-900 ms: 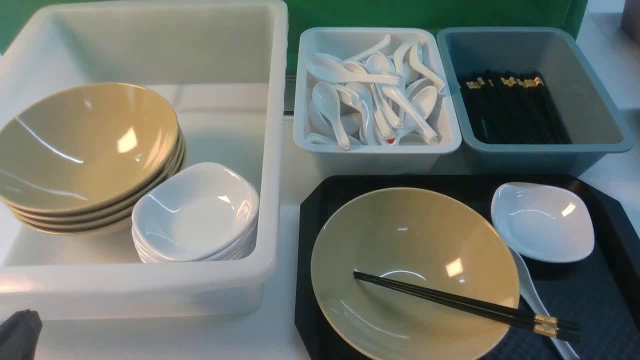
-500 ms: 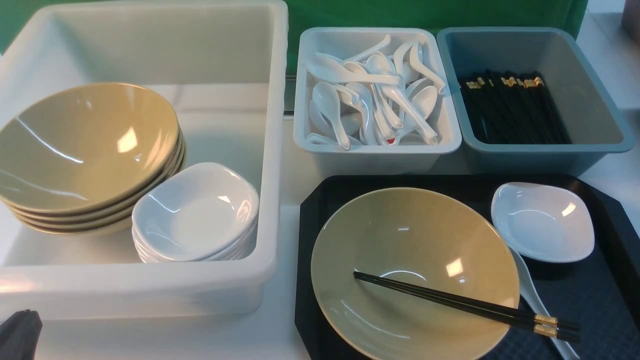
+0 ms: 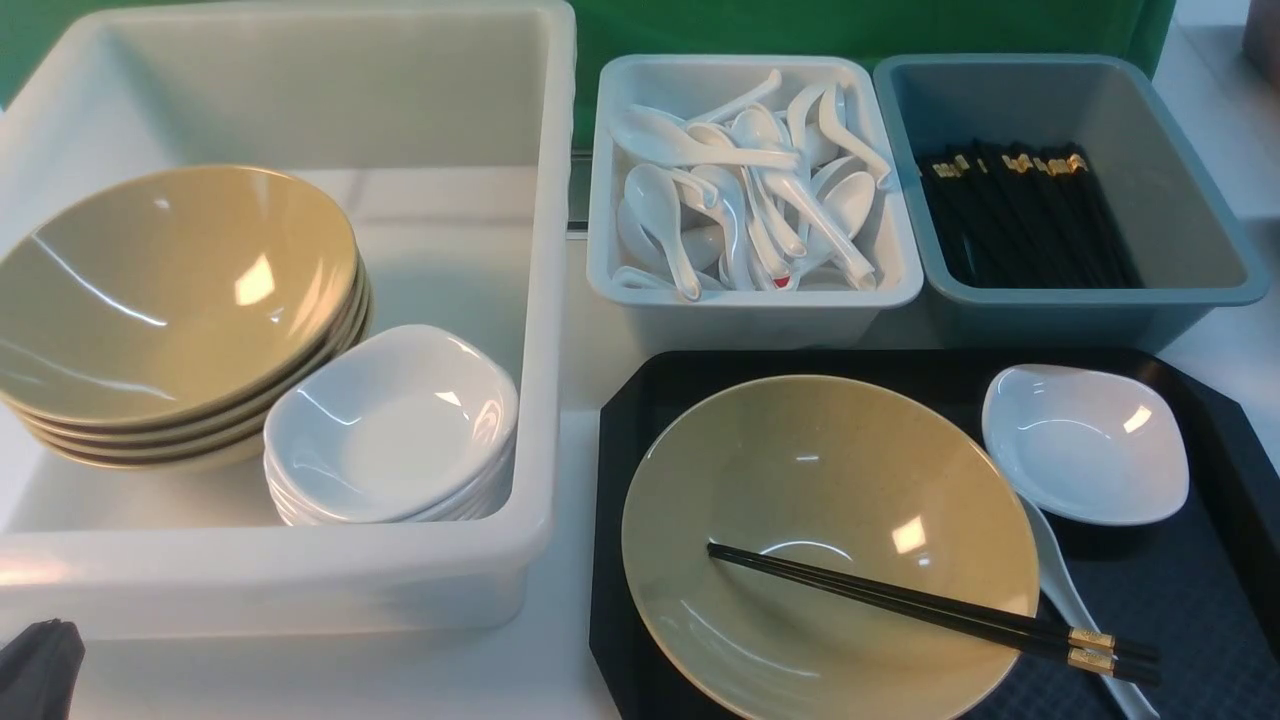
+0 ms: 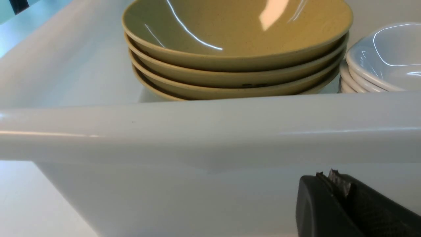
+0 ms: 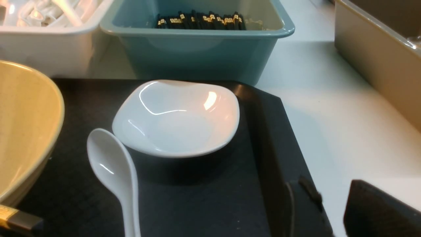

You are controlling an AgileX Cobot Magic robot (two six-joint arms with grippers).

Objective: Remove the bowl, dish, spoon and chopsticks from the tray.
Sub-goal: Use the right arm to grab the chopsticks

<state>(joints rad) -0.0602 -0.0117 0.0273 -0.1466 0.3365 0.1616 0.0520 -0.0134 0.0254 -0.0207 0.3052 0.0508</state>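
Observation:
On the black tray sits the olive-tan bowl, with the black chopsticks lying across its near rim. Right of the bowl is the white dish. The white spoon lies between dish and bowl. The right wrist view shows the dish, spoon, bowl and tray. My right gripper stands open and empty at the tray's right edge. My left gripper is shut and empty, low before the tub's near wall, and only its tip shows in the front view.
A big white tub on the left holds stacked tan bowls and stacked white dishes. Behind the tray stand a bin of white spoons and a blue-grey bin of chopsticks. A tan container is far right.

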